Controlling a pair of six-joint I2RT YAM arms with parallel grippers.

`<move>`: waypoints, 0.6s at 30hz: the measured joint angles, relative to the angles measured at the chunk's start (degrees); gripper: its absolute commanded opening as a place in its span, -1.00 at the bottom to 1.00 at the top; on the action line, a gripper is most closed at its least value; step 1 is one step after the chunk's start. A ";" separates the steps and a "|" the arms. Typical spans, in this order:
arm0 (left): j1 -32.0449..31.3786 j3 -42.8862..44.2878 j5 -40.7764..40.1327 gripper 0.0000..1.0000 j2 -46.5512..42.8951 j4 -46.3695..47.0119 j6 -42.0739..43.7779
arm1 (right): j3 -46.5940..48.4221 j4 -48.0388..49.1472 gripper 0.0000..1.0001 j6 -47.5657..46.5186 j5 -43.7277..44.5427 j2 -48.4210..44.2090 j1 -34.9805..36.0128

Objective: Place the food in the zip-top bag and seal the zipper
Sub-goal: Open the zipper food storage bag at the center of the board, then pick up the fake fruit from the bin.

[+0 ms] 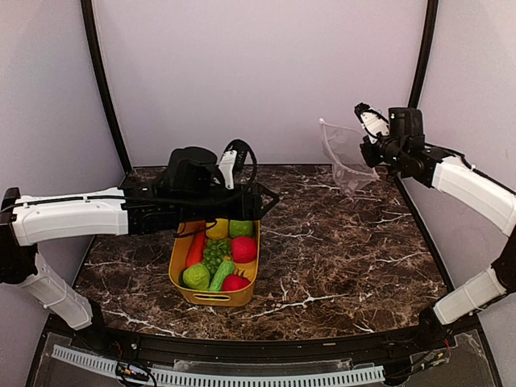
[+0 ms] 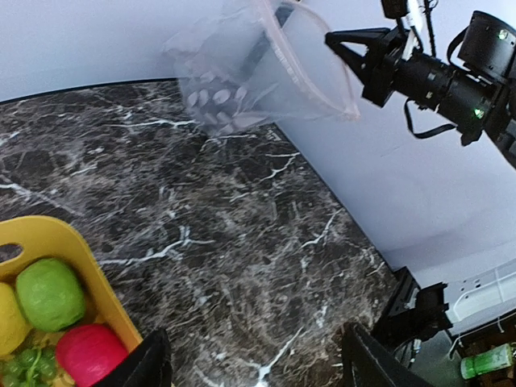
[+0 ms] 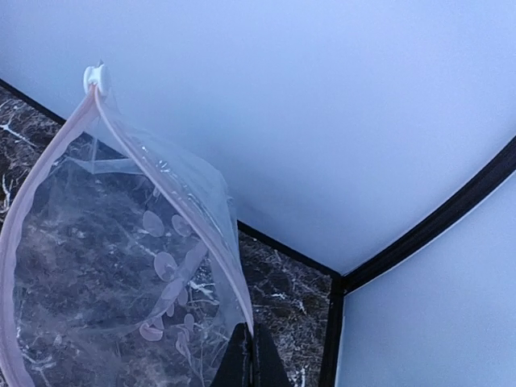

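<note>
Right gripper (image 1: 369, 150) is clamped on the mouth edge of the zip-top bag (image 1: 343, 158), holding it up in the air over the right rear of the table (image 1: 339, 250), off the surface. Bag mouth hangs open and the pink zipper (image 3: 173, 200) is unsealed (white slider (image 3: 97, 77) sits at the far end of the strip). Left gripper (image 1: 260, 201) hovers over the far end of the yellow tub (image 1: 211, 297), jaws wide apart, empty. All the food is in the tub: carrot (image 1: 196, 248), lemon (image 1: 216, 230), grapes (image 1: 214, 255), cucumber (image 1: 222, 274), red fruit (image 1: 243, 248), plus a second red one and some green pieces. Tub and bag are well apart.
</note>
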 measured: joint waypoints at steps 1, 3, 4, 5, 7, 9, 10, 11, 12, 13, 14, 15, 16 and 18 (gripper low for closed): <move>0.00 -1.14 -1.38 0.44 -1.97 -1.92 0.83 | 0.44 1.01 -1.00 -0.37 0.42 0.24 -0.55; 0.02 -3.23 -4.57 0.46 -5.44 -6.05 2.23 | 0.50 2.19 -1.00 -0.90 0.59 0.15 -0.96; 0.13 -3.96 -5.88 0.50 -6.56 -7.89 2.69 | 0.46 2.38 -1.00 -0.92 0.35 0.04 -0.98; 0.15 -4.59 -7.23 0.52 -7.48 -9.88 3.19 | 0.24 2.51 -1.00 -0.87 -0.26 -0.11 -0.83; 0.42 -5.49 -9.49 0.59 -8.41 -13.42 4.07 | -1.14 2.91 -1.00 -0.70 -1.81 -0.87 -0.26; 0.79 -6.08 -10.91 0.73 -8.46 -16.57 4.59 | -3.28 2.71 -1.00 -0.35 -3.93 -1.46 0.76; 1.03 -6.25 -11.26 0.92 -8.33 -17.84 4.74 | -4.46 2.38 -1.00 -0.04 -5.40 -1.53 1.36; 1.16 -6.34 -11.54 0.95 -8.13 -19.26 4.94 | -5.55 1.92 -1.00 0.17 -7.02 -1.49 1.77; 1.42 -6.34 -11.61 0.97 -7.72 -20.37 4.79 | -6.86 1.07 -1.00 0.42 -8.72 -1.33 2.12; 1.49 -6.32 -11.67 0.97 -7.19 -21.22 4.94 | -7.85 0.28 -1.00 0.61 -10.21 -1.20 2.32; 1.64 -6.25 -11.63 0.98 -6.60 -21.84 4.94 | -9.49 -0.50 -1.00 1.01 -12.50 -1.03 2.56; 1.68 -6.21 -11.63 0.98 -5.75 -22.56 4.85 | -10.58 -1.05 -1.00 1.22 -13.77 -0.98 2.67; 1.79 -6.10 -11.69 0.96 -4.72 -23.37 4.87 | -11.96 -1.57 -1.00 1.46 -15.56 -0.92 2.69; 2.12 -5.70 -12.02 0.88 -2.62 -25.07 4.83 | -14.14 -2.21 -1.00 1.73 -17.68 -0.90 2.67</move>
